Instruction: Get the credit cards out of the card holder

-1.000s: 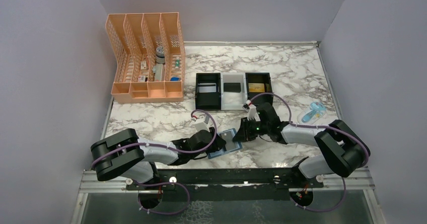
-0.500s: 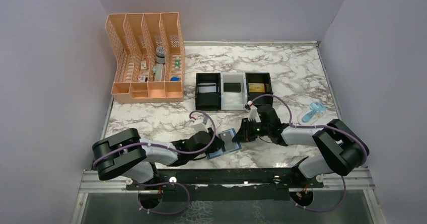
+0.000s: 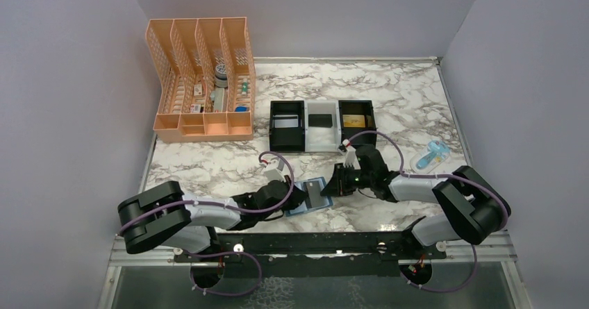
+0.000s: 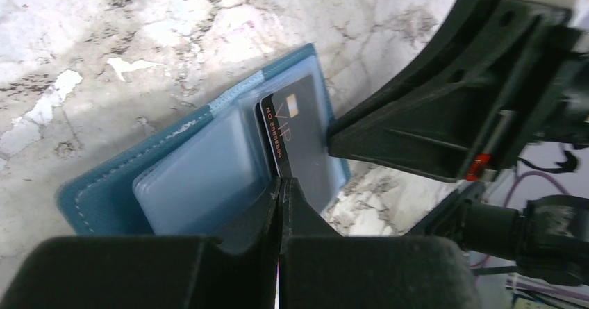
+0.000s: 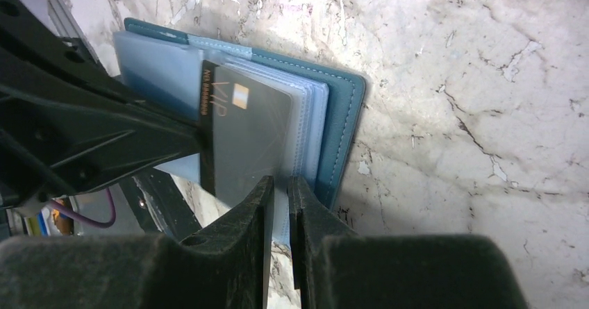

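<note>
The teal-blue card holder [image 3: 300, 209] lies open on the marble near the front edge, with clear pocket sleeves [image 5: 309, 114]. A dark grey card marked VIP [image 3: 314, 192] sticks partly out of a sleeve. My left gripper [image 3: 299, 199] is shut on that card's edge, shown in the left wrist view [image 4: 281, 182] with the card [image 4: 305, 149] and holder [image 4: 104, 180]. My right gripper [image 3: 333, 187] is slightly open at the sleeves' outer edge [image 5: 279, 184], next to the card [image 5: 243, 135] and the holder's cover [image 5: 344, 128]. A silver card [image 3: 285, 122], a black card [image 3: 320, 120] and a gold card [image 3: 353, 121] lie in the tray.
The black-and-white three-compartment tray [image 3: 305, 137] stands behind the grippers at mid table. An orange mesh organiser [image 3: 201, 80] with small items stands at the back left. A light blue object [image 3: 430, 155] lies at the right. Grey walls enclose the table.
My left gripper has shut, and the dark card now shows further out of the sleeve. My right gripper has stayed on the holder's right side.
</note>
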### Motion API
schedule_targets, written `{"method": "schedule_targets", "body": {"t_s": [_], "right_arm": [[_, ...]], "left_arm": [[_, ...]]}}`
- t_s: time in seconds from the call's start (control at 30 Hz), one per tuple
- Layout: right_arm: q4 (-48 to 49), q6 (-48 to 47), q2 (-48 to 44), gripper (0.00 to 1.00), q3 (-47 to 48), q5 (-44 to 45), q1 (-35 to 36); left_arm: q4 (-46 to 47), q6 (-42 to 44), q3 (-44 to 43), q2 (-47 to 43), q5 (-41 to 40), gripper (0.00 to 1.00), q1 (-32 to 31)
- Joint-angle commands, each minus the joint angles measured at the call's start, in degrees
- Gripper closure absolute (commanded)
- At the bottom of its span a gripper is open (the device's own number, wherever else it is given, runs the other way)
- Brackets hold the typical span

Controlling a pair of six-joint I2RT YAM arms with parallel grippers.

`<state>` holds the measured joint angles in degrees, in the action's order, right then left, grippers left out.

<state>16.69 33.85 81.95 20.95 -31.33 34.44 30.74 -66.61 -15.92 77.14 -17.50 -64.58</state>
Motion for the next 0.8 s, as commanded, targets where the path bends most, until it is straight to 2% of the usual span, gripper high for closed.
{"method": "schedule_targets", "body": {"t_s": [0.0, 0.6, 0.77], "right_arm": [[-4.91, -0.25, -0.82, 0.85, -1.75, 3.52, 0.55], [-12.52, -1.82, -10.09, 0.83, 3.53, 0.82, 0.57], [-9.71, -0.56, -9.99, 0.83, 4.72, -3.38, 0.61]], "left_arm": [[1.68, 2.89, 1.03, -5.15, 0.11, 1.0, -0.24], [-8.29, 4.5, -0.97, -7.34, -0.99, 1.0, -0.06], [-9.38, 3.98, -0.68, -8.15, -1.47, 1.0, -0.02]]}}
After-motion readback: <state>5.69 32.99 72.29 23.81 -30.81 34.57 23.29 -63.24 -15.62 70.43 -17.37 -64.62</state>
